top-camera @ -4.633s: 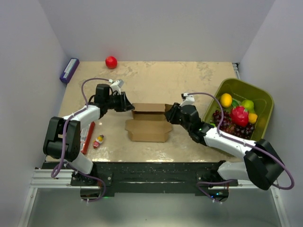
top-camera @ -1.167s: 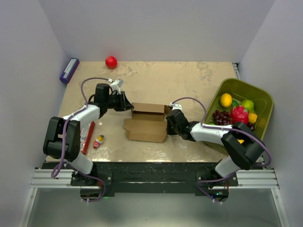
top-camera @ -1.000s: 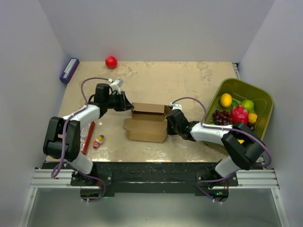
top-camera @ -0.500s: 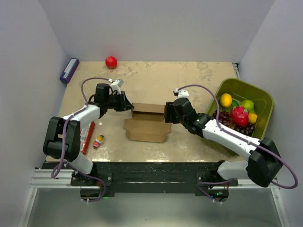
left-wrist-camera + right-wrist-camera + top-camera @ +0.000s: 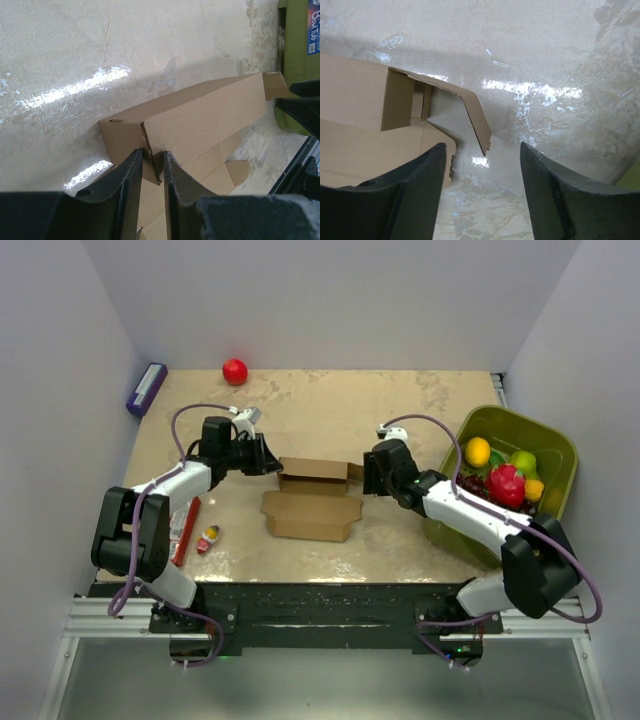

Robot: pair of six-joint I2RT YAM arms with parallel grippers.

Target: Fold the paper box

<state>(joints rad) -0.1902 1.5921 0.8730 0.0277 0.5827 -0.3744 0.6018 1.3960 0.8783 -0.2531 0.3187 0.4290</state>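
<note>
Paper box [image 5: 312, 502] at centre of table [image 5: 330, 410], half folded: back wall upright, front panel lying flat. Left gripper [image 5: 152, 159] clenched on upright cardboard at box's left end, same spot as a second ago. Right gripper [image 5: 480, 165] changed: a second ago clenched low at box's near right corner, now further back, beside box's right end, jaws spread, gripping nothing. Right end flap [image 5: 470, 117] angles outward in line with gap between fingers, untouched. Green bin [image 5: 515, 425] of fruit sits right of right arm.
</note>
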